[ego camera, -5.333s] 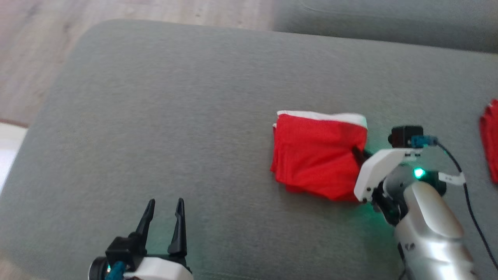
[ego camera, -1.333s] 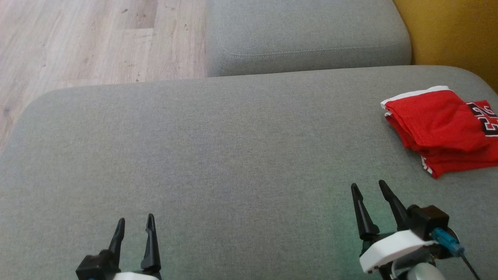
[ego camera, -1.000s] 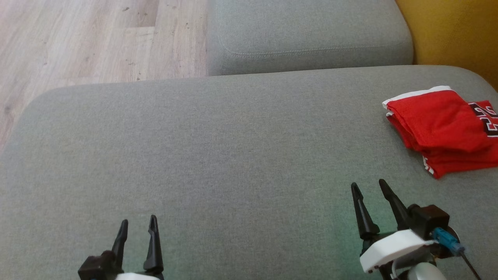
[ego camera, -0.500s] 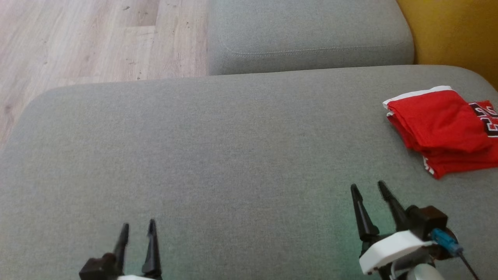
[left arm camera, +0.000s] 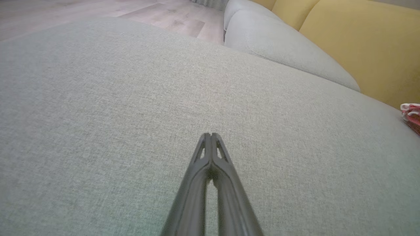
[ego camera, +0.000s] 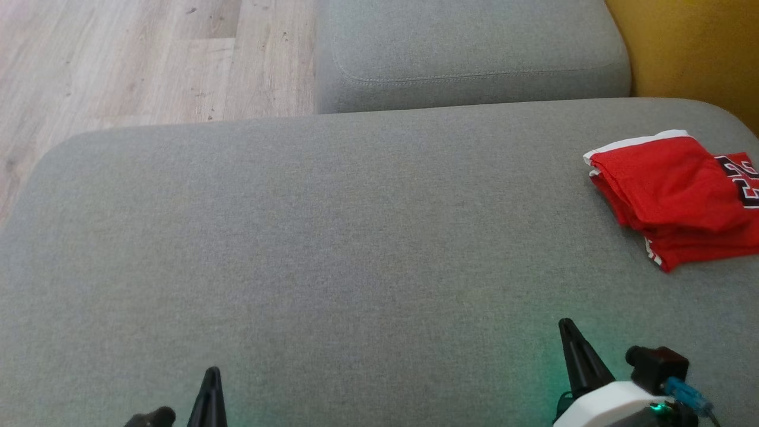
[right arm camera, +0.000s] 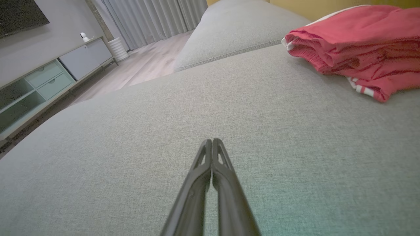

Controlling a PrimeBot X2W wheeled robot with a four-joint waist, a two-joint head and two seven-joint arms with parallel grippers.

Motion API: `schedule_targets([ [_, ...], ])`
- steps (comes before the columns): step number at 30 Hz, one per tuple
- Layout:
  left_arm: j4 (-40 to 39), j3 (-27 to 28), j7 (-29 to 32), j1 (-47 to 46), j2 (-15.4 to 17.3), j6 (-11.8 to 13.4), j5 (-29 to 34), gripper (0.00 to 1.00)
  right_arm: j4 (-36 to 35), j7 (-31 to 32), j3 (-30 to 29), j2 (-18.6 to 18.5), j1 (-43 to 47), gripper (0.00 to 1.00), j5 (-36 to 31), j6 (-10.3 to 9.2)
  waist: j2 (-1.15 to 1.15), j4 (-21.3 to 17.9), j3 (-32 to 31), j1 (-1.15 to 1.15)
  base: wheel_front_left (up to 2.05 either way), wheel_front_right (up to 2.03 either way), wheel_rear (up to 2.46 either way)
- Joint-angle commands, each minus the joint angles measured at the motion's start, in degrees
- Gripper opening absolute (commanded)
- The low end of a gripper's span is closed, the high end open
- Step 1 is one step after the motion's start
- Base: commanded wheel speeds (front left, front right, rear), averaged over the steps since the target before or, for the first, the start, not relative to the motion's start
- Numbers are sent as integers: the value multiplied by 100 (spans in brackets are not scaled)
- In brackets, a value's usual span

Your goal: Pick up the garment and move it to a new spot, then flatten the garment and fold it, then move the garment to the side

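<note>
Over grey cushion (ego camera: pixel 356 237), left fingers (left arm camera: pixel 195 183) pressed together, right fingers (right arm camera: pixel 193 190) likewise, empty

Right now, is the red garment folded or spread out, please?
Folded: the garment shows stacked layers at its edge, lying compact on the sofa.

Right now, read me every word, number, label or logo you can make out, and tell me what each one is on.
Black, white-edged block numerals on the red fabric at the right edge of the head view, against the folded red garment: cut off by the picture's edge, so not readable for certain.
Grey sofa cushion: no text.
No other word, label or brand can be read.
</note>
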Motion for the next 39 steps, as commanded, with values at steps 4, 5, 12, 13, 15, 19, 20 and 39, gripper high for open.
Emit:
schedule_targets([
  [4,-161,248,68,-264,-13,-81,-240,0,-223,55,-64,-49,-305,0,367,2,0,-3,9,0,0,0,0],
  [5,-162,272,84,-274,-21,-96,-286,0,-227,63,-71,-52,-312,0,435,2,0,-4,11,0,0,0,0],
  [12,-171,439,196,-338,-80,-198,-614,0,-255,122,-124,-70,-362,0,913,4,0,-9,27,0,0,0,0],
  [13,-173,463,212,-347,-88,-213,-661,0,-259,131,-132,-73,-369,0,981,4,0,-10,29,0,0,0,0],
  [15,-178,536,260,-374,-114,-256,-801,0,-271,157,-156,-79,-389,0,1184,4,0,-12,36,0,0,0,0],
  [19,-191,632,325,-410,-148,-314,-987,0,-287,194,-189,-88,-417,0,1454,5,0,-15,45,0,0,0,0],
  [20,-191,632,325,-410,-148,-314,-987,0,-287,194,-189,-88,-417,0,1454,5,0,-15,45,0,0,0,0],
  [39,-247,1094,633,-572,-313,-588,-1868,0,-364,376,-359,-117,-549,0,2724,8,0,-30,88,0,0,0,0],
])
